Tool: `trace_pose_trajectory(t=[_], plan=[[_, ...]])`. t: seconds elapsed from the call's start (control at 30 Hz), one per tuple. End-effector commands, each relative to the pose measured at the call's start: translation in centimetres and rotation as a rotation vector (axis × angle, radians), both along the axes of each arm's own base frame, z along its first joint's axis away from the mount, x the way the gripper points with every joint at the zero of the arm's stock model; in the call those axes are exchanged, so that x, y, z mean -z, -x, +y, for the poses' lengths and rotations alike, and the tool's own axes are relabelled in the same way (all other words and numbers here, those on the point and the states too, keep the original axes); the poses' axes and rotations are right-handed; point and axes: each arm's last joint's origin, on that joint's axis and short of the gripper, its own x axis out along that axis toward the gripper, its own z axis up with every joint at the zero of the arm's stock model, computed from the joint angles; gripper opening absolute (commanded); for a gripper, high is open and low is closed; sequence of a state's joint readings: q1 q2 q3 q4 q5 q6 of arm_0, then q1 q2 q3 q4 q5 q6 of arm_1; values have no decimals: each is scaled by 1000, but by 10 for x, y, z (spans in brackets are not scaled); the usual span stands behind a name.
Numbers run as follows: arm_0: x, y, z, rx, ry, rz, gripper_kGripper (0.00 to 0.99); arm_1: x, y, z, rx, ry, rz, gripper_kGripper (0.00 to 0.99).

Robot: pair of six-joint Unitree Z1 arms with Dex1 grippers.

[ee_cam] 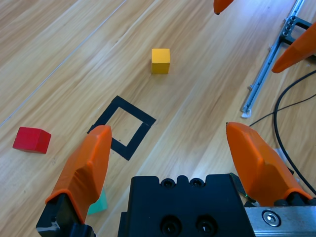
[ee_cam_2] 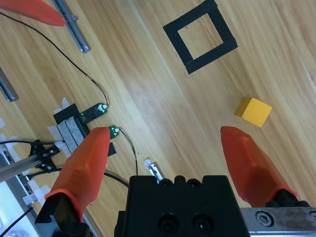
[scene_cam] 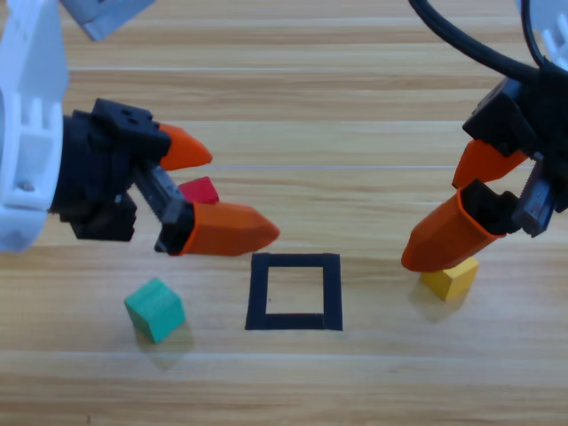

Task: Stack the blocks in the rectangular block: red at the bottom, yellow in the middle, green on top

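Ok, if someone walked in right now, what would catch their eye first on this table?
Probably the two open orange grippers: the left gripper over the red cube, the right gripper above the yellow cube. Between them the black tape square frames only bare wood, and the green cube sits off to its left.

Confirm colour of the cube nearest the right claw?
Yellow cube, plain matte; clearest in the right wrist view.

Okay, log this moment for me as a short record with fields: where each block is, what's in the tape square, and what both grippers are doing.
red block: on table, partly hidden between left gripper's jaws in high view
yellow block: on table, right of square
green block: on table, left of square
tape square: no block inside
left gripper: open, holding nothing
right gripper: open, above yellow block, holding nothing
stack: not started
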State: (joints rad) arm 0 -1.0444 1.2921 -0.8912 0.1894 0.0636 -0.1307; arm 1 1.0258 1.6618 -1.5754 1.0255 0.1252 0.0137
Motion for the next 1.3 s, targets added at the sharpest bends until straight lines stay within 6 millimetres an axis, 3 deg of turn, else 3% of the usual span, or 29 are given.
trace_pose_trajectory(t=[0.03,0.23,0.37,0.5,0.63,0.83,1.0,1.3], plan=[[12,4,-3,17,-56,15,990,14,-1,-2,20,57,31,986],[13,5,0,4,-66,20,990,4,-11,-16,109,22,35,986],[12,6,3,-2,-63,19,990,4,-41,-48,308,11,63,986],[11,6,5,-37,-51,29,990,29,-80,-77,484,91,67,988],[13,-4,-9,-150,-23,102,990,62,-101,-74,529,222,68,986],[11,-58,-45,-537,-26,341,990,107,-116,-68,530,324,42,986],[11,-93,-75,-882,-95,518,980,132,-131,-55,549,329,88,986],[44,-138,-68,-1189,-72,776,979,158,-143,-43,572,307,153,989]])
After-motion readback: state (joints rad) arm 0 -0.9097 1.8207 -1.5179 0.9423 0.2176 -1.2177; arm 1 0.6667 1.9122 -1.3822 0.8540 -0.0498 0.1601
